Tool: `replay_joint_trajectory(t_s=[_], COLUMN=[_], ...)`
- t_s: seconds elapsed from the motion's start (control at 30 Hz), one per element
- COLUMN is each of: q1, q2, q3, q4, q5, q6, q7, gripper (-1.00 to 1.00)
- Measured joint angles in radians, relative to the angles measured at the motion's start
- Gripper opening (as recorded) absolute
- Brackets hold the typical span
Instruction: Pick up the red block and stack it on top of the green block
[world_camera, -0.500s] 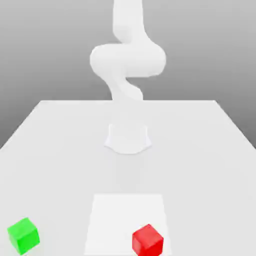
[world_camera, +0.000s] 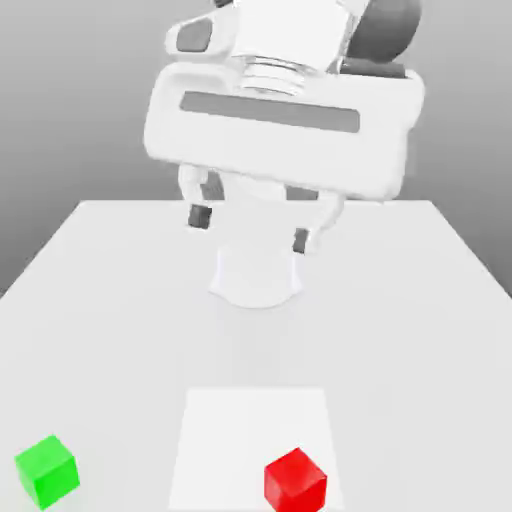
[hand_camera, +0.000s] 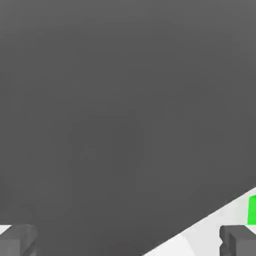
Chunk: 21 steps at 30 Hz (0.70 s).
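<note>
Arm has just swung forward: half a second ago it was standing back and upright, now the gripper is hanging high above the table, fingers spread wide, empty. Approach is only starting. Red block is sitting untouched at the near edge, right of centre; green block is sitting near-left, well apart. Hand view is catching just a sliver of green block, cut off at the frame edge.
</note>
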Motion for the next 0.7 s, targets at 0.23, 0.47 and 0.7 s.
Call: replay_joint_trajectory(t_s=[0.23,0.47,0.7], q1=[0.003,0.025,0.079], q2=[0.236,0.434,0.564], q3=[0.007,0.01,-0.057], q4=[-0.029,-0.054,-0.033], q5=[-0.024,0.059,-0.013], q6=[0.085,0.203,0.306], q7=[0.251,0.389,0.452], gripper=[0.0,0.0,-1.0])
